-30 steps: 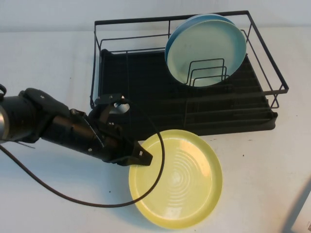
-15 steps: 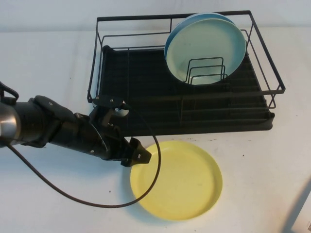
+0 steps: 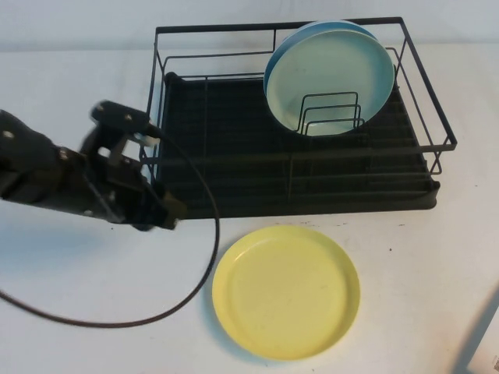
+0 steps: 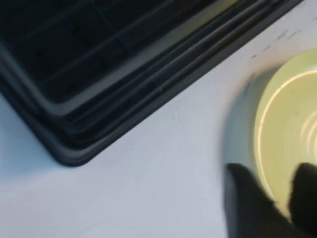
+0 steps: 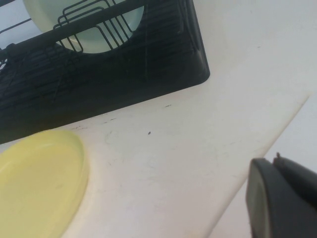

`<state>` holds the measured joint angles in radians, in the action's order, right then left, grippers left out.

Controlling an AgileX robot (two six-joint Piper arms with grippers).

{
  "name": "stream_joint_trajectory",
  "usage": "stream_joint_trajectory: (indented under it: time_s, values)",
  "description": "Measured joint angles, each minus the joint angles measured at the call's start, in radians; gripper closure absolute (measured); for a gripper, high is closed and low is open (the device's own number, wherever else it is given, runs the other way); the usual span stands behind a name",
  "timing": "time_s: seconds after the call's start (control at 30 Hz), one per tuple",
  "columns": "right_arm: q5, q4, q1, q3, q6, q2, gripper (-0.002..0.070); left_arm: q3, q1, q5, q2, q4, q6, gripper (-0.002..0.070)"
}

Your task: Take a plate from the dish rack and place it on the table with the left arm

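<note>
The pale yellow plate (image 3: 285, 291) lies flat on the white table (image 3: 405, 257), just in front of the dish rack (image 3: 437, 117). My left gripper (image 3: 168, 214) hovers to the plate's left, beside the rack's front left corner, clear of the plate. In the left wrist view the left gripper (image 4: 275, 191) is open with nothing between its fingers (image 4: 242, 188), and the plate (image 4: 292, 134) shows beyond them. My right gripper (image 5: 285, 198) is shut and sits off the table's right edge, far from the plate (image 5: 34, 178).
Two light blue-green plates (image 3: 331, 74) stand upright against the dividers at the rack's back right. The left arm's black cable (image 3: 204, 257) loops over the table to the left of the yellow plate. The rack's black drip tray (image 4: 99, 74) is close to the left gripper.
My left gripper let go of the yellow plate's left rim and drew back to the left. The plate dropped from tilted to flat on the table.
</note>
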<state>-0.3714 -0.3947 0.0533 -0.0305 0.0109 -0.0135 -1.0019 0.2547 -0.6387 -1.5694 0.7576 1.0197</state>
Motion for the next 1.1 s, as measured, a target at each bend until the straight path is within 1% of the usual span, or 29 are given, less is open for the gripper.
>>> stream_joint_trajectory:
  time_s: [0.03, 0.07, 0.13, 0.2, 0.4, 0.47, 0.6, 0.77, 0.83, 0.97, 1.03, 1.1]
  values:
    - [0.000, 0.000, 0.000, 0.000, 0.000, 0.000, 0.0694, 0.000, -0.001, -0.016, 0.045, -0.048, -0.034, 0.0533]
    - [0.000, 0.000, 0.000, 0.000, 0.000, 0.000, 0.0694, 0.000, -0.002, -0.033, 0.091, -0.083, -0.057, 0.0583]
    - [0.000, 0.000, 0.000, 0.000, 0.000, 0.000, 0.0694, 0.005, -0.002, -0.073, 0.183, -0.155, -0.111, 0.0637]
    - [0.000, -0.002, 0.000, 0.000, 0.000, 0.000, 0.0694, 0.026, -0.002, -0.087, 0.270, -0.195, -0.151, 0.0658]
    - [0.000, -0.002, 0.000, 0.000, 0.000, 0.000, 0.0694, 0.184, -0.002, -0.027, 0.559, -0.224, -0.209, 0.0674]
    - [0.000, -0.002, 0.000, 0.000, 0.000, 0.000, 0.0694, 0.240, -0.002, -0.037, 0.642, -0.226, -0.220, 0.0675]
    - [0.000, -0.004, 0.000, 0.000, 0.000, 0.000, 0.0694, 0.315, -0.002, -0.162, 0.784, -0.244, -0.226, 0.0675]
    - [0.000, -0.004, 0.000, 0.000, 0.000, 0.000, 0.0694, 0.320, -0.002, -0.290, 0.916, -0.321, -0.256, 0.0675]
    - [0.000, -0.004, 0.000, 0.000, 0.000, 0.000, 0.0694, 0.320, -0.002, -0.338, 0.962, -0.362, -0.308, 0.0675]
    - [0.000, -0.004, 0.000, 0.000, 0.000, 0.000, 0.0694, 0.322, -0.002, -0.403, 1.041, -0.426, -0.470, 0.0675]
    - [0.000, -0.008, 0.000, 0.000, 0.000, 0.000, 0.0694, 0.345, -0.002, -0.391, 1.083, -0.446, -0.508, 0.0675]
    - [0.000, -0.012, 0.000, 0.000, 0.000, 0.000, 0.0694, 0.387, -0.002, -0.337, 1.131, -0.446, -0.521, 0.0676]
